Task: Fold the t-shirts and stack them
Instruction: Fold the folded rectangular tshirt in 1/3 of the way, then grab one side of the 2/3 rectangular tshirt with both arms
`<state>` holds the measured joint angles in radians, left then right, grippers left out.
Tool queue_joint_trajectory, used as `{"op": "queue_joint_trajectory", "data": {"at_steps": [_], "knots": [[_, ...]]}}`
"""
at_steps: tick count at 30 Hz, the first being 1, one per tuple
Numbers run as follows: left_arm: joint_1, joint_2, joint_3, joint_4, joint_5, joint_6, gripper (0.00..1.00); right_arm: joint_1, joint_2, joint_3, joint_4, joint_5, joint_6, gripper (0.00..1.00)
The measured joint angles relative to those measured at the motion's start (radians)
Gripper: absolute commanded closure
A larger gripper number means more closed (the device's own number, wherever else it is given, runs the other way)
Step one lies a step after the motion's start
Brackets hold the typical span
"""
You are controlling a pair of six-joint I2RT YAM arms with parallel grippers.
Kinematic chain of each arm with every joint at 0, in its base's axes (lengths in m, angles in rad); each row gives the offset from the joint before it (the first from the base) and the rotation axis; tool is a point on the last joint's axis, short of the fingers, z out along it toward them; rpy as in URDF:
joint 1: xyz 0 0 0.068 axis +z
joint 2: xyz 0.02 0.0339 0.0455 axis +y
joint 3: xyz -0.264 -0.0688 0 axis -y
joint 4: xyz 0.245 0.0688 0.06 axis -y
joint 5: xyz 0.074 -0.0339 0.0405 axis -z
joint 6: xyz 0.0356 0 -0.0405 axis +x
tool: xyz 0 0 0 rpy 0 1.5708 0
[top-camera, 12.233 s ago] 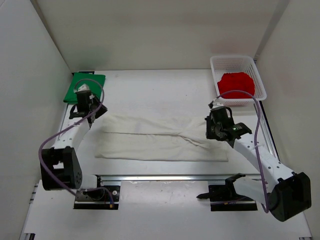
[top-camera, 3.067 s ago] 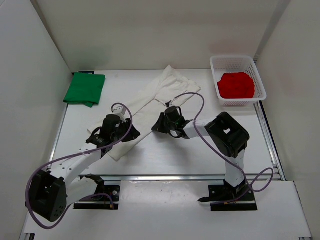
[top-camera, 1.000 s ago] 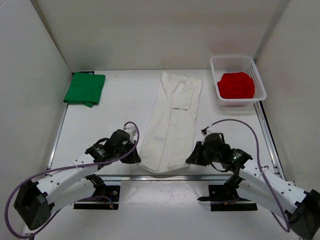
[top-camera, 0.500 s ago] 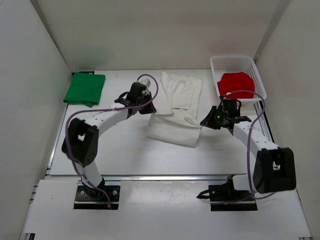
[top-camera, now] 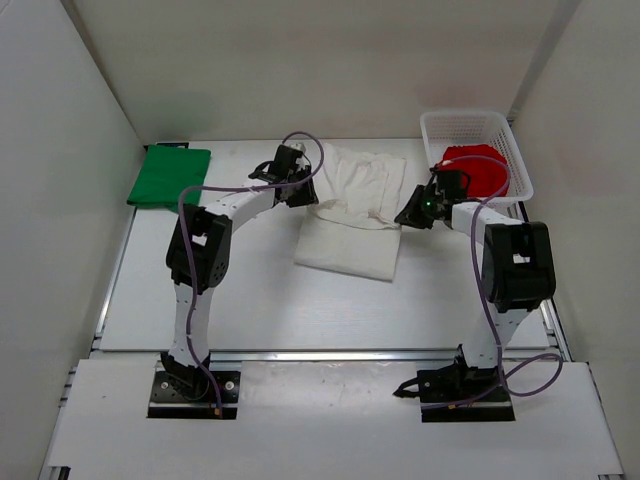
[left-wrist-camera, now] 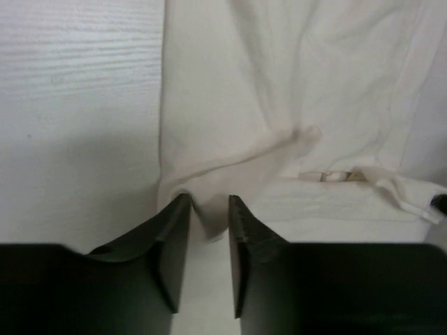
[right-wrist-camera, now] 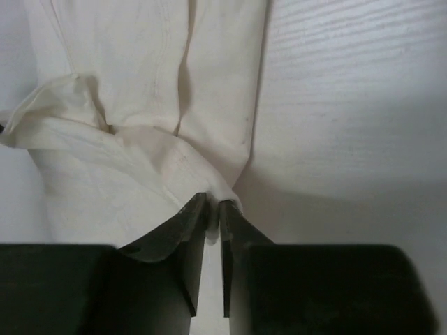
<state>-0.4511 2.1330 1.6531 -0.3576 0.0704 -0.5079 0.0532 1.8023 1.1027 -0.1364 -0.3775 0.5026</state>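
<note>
The white t-shirt (top-camera: 350,235) lies folded in the middle of the table, its doubled-over top layer bunched toward the far end. My left gripper (top-camera: 303,197) sits about midway along its left edge. In the left wrist view that gripper (left-wrist-camera: 208,202) is open, a loose corner of the white t-shirt (left-wrist-camera: 265,105) lying between its parted jaws. My right gripper (top-camera: 403,218) is about midway along the right edge. In the right wrist view it (right-wrist-camera: 213,202) is shut on a thin edge of the white t-shirt (right-wrist-camera: 140,160). A folded green t-shirt (top-camera: 170,177) lies at the far left. The red t-shirt (top-camera: 472,168) is in the basket.
A white mesh basket (top-camera: 475,122) stands at the far right corner, close behind my right arm. White walls close in the table on the left, back and right. A metal rail (top-camera: 330,353) runs along the near edge.
Both grippers carried the shirt's near end up and over to about the shirt's middle. The left jaws have parted from the cloth; the right jaws have eased slightly.
</note>
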Motion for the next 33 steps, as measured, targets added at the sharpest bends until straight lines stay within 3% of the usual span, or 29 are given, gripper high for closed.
{"op": "queue_joint_trajectory", "data": {"at_steps": [3,4,7,9,11,14,20,27,31,33], "knots": [[0.012,-0.001,0.001,0.006,-0.003,-0.011,0.52,0.002,0.016,0.016,0.005,0.000,-0.002,0.67],[0.016,-0.008,-0.010,0.017,-0.003,-0.015,0.53,0.004,0.012,0.020,0.003,0.001,-0.001,0.56],[0.022,-0.093,-0.141,0.092,-0.004,-0.030,0.57,0.017,-0.022,0.021,0.001,0.028,-0.004,0.48],[0.018,-0.195,-0.287,0.146,-0.007,-0.047,0.57,0.032,-0.080,0.000,0.010,0.068,-0.002,0.55],[-0.002,-0.290,-0.420,0.203,-0.005,-0.067,0.57,0.060,-0.174,-0.069,0.044,0.101,0.002,0.82],[-0.054,-0.348,-0.532,0.270,0.001,-0.093,0.60,0.128,-0.295,-0.197,0.100,0.116,0.019,1.00],[-0.087,-0.307,-0.702,0.402,0.056,-0.148,0.62,0.266,-0.277,-0.348,0.132,0.110,0.031,1.00],[-0.099,-0.467,-0.989,0.626,0.053,-0.230,0.62,0.314,-0.307,-0.508,0.185,0.115,0.071,1.00],[-0.126,-0.642,-1.177,0.660,0.054,-0.270,0.52,0.349,-0.391,-0.592,0.204,0.111,0.082,0.97],[-0.127,-0.721,-1.226,0.624,0.062,-0.275,0.45,0.365,-0.443,-0.624,0.191,0.106,0.081,0.86]]}}
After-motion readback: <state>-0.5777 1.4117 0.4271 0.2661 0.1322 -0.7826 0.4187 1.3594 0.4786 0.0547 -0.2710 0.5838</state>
